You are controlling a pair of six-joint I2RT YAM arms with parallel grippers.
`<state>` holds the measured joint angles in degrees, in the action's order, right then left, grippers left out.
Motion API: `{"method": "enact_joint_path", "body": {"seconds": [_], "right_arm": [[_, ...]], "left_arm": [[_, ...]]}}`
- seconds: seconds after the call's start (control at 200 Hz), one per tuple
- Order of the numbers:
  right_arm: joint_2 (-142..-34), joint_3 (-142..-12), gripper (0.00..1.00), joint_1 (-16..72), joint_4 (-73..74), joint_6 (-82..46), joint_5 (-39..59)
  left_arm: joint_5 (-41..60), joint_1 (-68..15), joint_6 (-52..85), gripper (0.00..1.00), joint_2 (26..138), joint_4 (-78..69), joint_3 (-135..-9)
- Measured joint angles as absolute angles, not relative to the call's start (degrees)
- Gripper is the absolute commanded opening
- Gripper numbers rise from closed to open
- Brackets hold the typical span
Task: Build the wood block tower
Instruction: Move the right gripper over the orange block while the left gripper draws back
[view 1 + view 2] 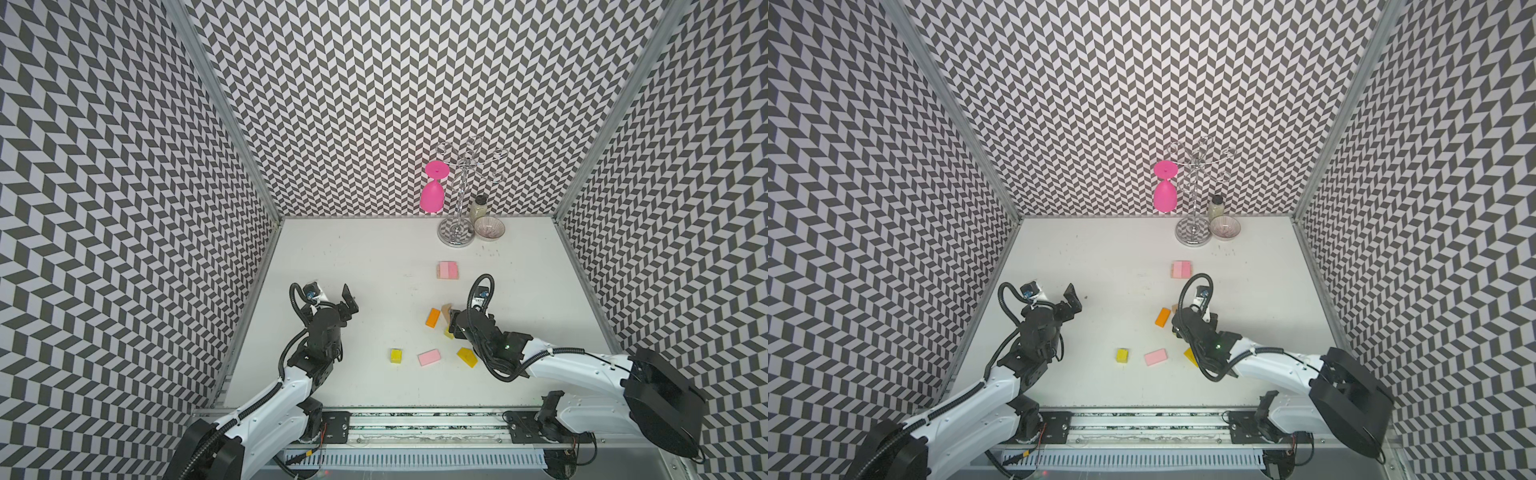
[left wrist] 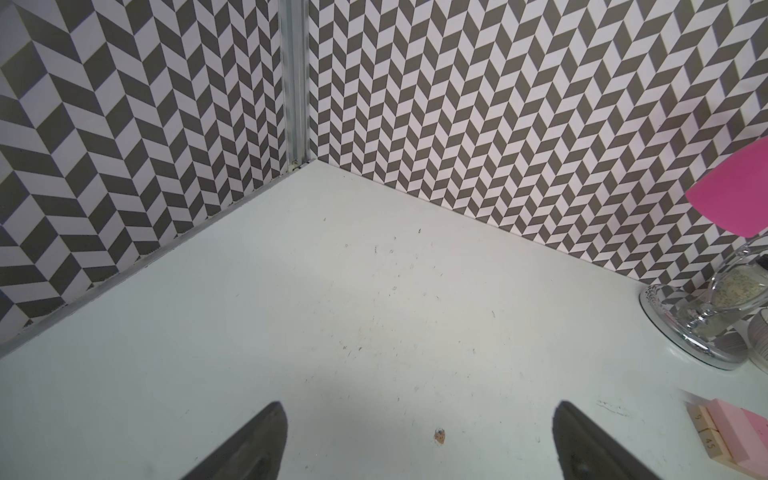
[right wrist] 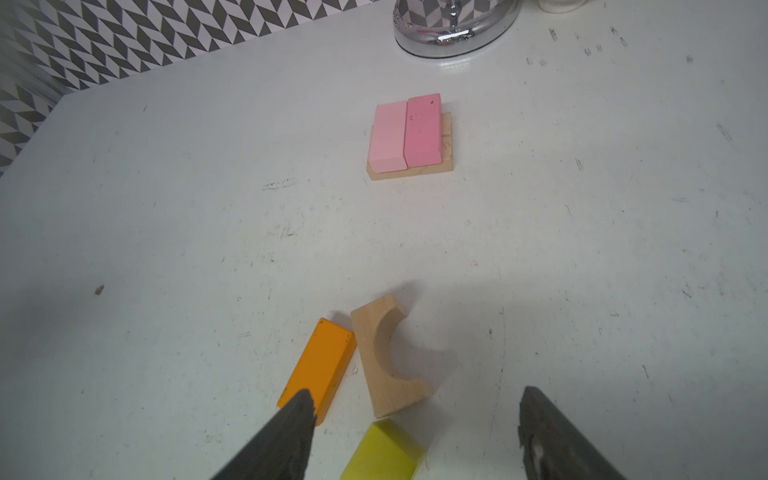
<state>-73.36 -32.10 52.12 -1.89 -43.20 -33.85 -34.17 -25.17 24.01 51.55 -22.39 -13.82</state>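
Markings: tan bars [image 2: 710, 446] "9", "45" | L jaws spread | R jaws spread

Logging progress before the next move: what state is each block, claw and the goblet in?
Left claw: open, empty.
Right claw: open around yellow block, not gripping.
Tower: two pink bars on tan base.
Orange bar: lying flat, loose.
Tan arch: lying flat.
Magenta goblet: upside down.
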Motion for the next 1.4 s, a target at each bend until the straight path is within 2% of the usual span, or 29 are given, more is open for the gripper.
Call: {"method": "enact_joint_path", "body": {"seconds": [0.326,0.456,0.716,0.957,1.077,1.177,1.402], "right_arm": [[-73.60,-34.85,0.72,64.58,-3.18,-46.30,-41.01],[-73.60,-35.09,0.64,67.44,-5.10,-47.81,-41.65],[-79.18,-36.67,0.60,67.75,-7.25,-49.63,-39.62],[-92.53,-51.79,0.56,67.75,-16.64,-54.22,-41.17],[-99.63,-61.19,0.57,67.75,-22.87,-56.21,-43.27],[-103.61,-65.63,0.62,67.75,-27.79,-59.20,-45.30],[-102.85,-61.49,0.64,67.22,-32.05,-62.52,-47.35]], "left_arm": [[-34.20,-25.63,25.02,1.00,42.83,-19.81,-12.16],[-34.15,-25.63,25.04,1.00,39.53,-19.84,-10.35],[-34.20,-25.63,25.04,1.00,40.23,-19.88,-9.80],[-34.28,-25.63,24.97,1.00,44.18,-20.12,-10.04],[-34.68,-25.63,24.97,1.00,45.54,-20.49,-10.37],[-34.87,-25.63,24.97,1.00,45.98,-20.78,-10.41],[-34.87,-25.63,24.95,1.00,46.06,-20.97,-10.41]]}}
